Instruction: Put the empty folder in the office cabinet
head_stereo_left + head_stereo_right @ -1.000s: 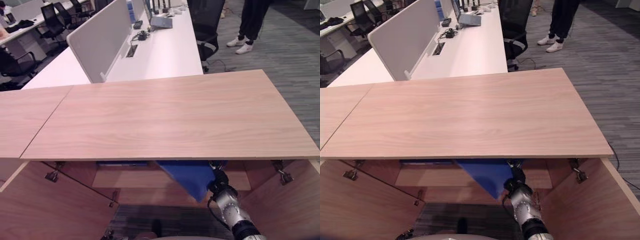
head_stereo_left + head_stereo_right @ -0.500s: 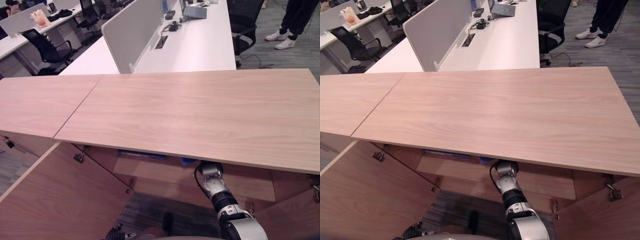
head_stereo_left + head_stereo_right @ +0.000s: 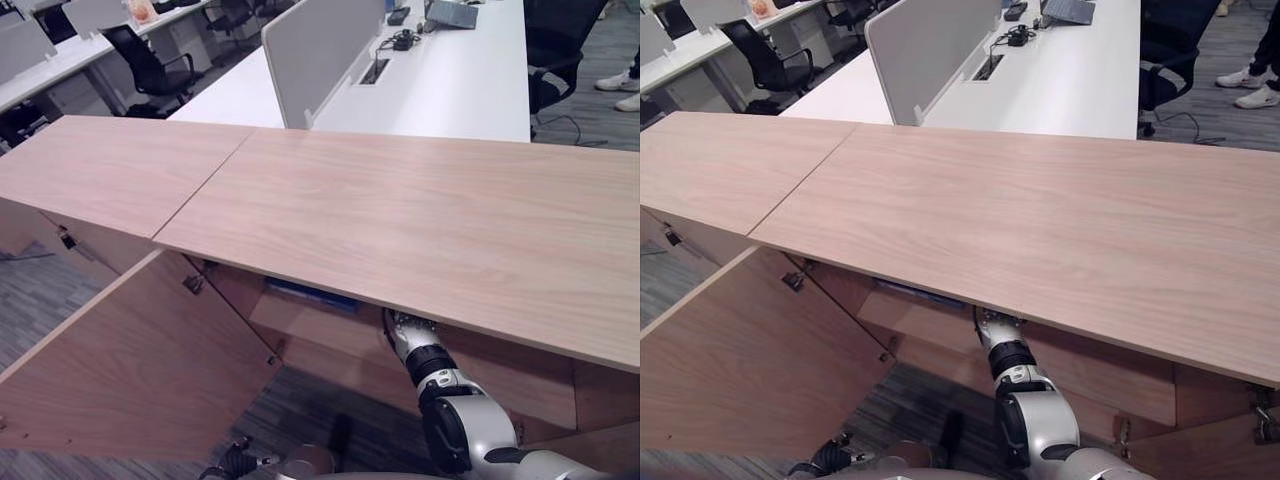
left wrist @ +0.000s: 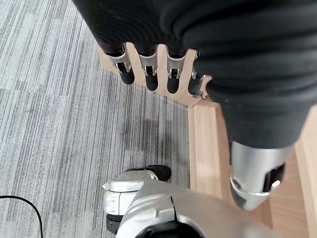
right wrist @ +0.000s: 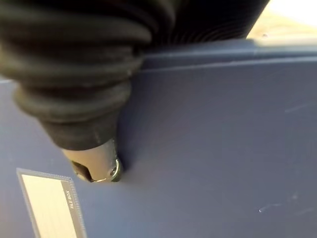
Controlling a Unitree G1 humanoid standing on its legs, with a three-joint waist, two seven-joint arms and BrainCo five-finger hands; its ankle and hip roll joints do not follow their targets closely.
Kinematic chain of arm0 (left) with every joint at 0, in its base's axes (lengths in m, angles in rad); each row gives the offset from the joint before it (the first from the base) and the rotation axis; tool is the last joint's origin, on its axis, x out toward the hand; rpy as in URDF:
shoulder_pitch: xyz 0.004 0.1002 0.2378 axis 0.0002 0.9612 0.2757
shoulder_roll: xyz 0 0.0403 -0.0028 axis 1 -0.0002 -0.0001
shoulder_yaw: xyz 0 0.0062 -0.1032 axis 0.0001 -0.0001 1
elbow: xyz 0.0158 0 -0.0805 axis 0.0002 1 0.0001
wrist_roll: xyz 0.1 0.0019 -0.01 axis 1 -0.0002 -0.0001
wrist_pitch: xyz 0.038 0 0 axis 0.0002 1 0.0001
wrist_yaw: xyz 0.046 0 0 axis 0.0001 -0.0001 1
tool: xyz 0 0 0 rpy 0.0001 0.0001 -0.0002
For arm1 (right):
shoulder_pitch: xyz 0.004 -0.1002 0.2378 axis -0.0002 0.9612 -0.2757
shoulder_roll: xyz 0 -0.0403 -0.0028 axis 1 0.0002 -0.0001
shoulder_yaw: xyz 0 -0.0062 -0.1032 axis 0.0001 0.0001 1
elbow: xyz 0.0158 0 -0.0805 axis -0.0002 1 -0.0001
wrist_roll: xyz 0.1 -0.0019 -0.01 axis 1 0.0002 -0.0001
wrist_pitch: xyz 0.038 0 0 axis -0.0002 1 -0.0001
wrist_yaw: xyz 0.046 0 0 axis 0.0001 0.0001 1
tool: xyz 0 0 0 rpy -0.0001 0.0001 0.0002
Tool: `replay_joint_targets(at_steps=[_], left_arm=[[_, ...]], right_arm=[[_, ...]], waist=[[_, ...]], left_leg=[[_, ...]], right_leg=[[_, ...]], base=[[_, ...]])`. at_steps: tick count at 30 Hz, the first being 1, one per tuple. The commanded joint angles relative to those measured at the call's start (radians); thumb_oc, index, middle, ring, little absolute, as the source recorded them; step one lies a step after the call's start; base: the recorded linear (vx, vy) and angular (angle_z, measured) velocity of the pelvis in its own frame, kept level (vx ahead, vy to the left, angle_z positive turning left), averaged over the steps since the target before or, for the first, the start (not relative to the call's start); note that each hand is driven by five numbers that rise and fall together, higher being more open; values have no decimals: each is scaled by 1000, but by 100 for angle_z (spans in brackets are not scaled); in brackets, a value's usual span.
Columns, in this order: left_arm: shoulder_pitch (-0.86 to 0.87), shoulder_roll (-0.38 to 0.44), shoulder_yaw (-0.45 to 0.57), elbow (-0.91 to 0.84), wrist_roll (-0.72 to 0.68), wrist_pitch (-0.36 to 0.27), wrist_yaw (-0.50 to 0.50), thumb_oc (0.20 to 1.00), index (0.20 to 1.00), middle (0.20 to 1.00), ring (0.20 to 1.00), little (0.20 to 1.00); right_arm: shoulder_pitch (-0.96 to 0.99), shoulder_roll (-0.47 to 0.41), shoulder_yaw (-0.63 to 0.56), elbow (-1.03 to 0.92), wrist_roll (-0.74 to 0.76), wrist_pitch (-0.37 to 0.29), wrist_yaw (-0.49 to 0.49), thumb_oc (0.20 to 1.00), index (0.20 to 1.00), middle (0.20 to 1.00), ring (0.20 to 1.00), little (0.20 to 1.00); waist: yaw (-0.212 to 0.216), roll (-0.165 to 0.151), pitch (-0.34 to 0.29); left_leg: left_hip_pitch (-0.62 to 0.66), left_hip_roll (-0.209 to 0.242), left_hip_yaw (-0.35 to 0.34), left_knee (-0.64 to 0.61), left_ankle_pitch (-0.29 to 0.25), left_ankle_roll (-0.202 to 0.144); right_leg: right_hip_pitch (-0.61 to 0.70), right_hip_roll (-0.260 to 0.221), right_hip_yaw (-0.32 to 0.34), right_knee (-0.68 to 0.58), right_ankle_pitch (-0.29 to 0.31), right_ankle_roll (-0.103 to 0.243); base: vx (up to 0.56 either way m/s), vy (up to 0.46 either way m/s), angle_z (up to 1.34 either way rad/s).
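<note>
The blue folder (image 5: 213, 148) lies inside the office cabinet; a blue sliver of another folder shows under the wooden cabinet top (image 3: 420, 220). My right arm (image 3: 428, 362) reaches in under that top. My right hand (image 5: 94, 161) is on the folder, its thumb pressed flat on the blue face beside a pale label (image 5: 49, 206); its fingers are hidden behind the folder. My left hand (image 4: 148, 74) hangs low over the grey carpet, fingers straight, holding nothing, close to a wooden cabinet edge (image 4: 203, 144).
The left cabinet door (image 3: 130, 370) stands swung open toward me. An inner shelf (image 3: 320, 335) runs under the top. Behind the cabinet are white desks (image 3: 450, 80) with a grey divider (image 3: 320, 45), office chairs (image 3: 150, 60) and a person's shoes (image 3: 1243, 78).
The camera has turned left. The folder, which hung out below the cabinet top a second ago, is now inside, and my right arm has reached deeper in.
</note>
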Motion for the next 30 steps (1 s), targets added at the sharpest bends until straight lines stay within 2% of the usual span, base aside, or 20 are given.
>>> replay_joint_targets(at_steps=[1,6,9,16,20,30], left_arm=[[-82,55,-48,29,44,-3,30,1000,1000,1000,1000,1000],[-89,48,-60,25,48,-2,35,1000,1000,1000,1000,1000],[-81,59,-63,-37,20,-8,30,1000,1000,1000,1000,1000],[-74,78,-53,-76,18,-9,15,1000,1000,1000,1000,1000],[-44,93,-19,-90,39,-8,5,1000,1000,1000,1000,1000],[-7,108,11,-131,39,-6,-13,1000,1000,1000,1000,1000]], right_arm=[[-287,-25,-30,-44,-5,-66,27,200,200,200,200,200],[-313,4,-33,-43,9,-78,4,200,200,200,200,200],[-316,6,-51,-33,25,-83,1,200,200,200,200,200],[-259,-58,-114,15,43,-100,-19,200,200,200,200,200],[-113,-96,-137,-25,24,-109,-25,200,200,200,200,200],[-3,-177,-200,-49,-20,-116,-36,200,200,200,200,200]], waist=[[18,-55,23],[35,-57,15],[46,-55,10],[55,-60,7],[32,-59,14],[-3,-48,11]], left_leg=[[137,53,-7,13,-153,-36],[150,55,-13,13,-157,-35],[156,53,-20,14,-158,-33],[159,51,-38,16,-162,-32],[157,49,-35,13,-165,-31],[160,45,-32,13,-173,-29]], right_leg=[[-12,-74,31,40,-11,39],[3,-72,27,41,-15,36],[12,-68,23,44,-20,35],[22,-66,10,58,-30,37],[8,-67,14,65,-34,40],[2,-73,22,78,-43,41]], base=[[0,0,0],[0,0,0],[19,19,5],[24,14,5],[0,0,0],[1,1,0]])
